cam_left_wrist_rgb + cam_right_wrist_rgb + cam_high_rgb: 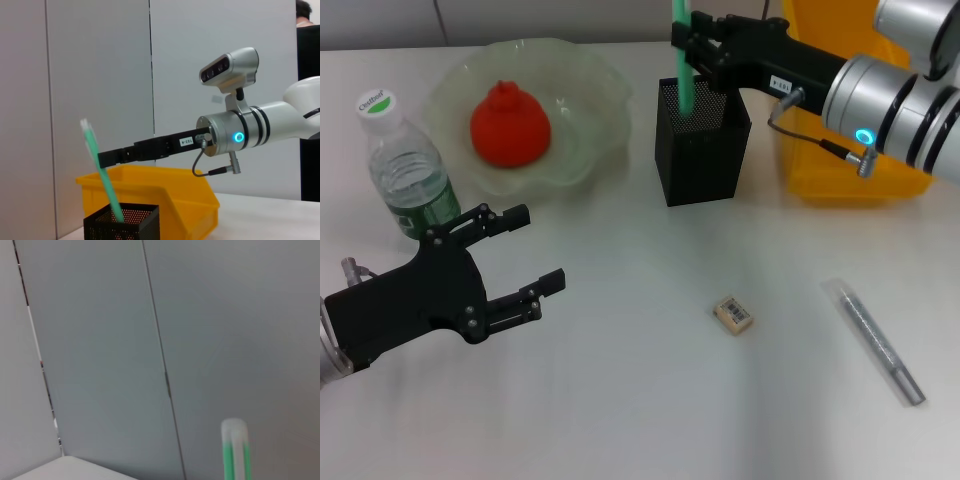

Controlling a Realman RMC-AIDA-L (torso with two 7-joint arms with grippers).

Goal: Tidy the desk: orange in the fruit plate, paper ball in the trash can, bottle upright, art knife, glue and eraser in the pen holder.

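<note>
Right fingers (pixel 688 52) grip green stick (pixel 682 60) over mesh pen holder (pixel 704 160); left fingers (pixel 532 252) spread.

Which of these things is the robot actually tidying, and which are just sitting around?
Job: orange, fruit plate, bottle, pen holder, trash can, eraser, silver stick, green stick in right hand.
Just there: wall panels. Left hand open near bottle.
</note>
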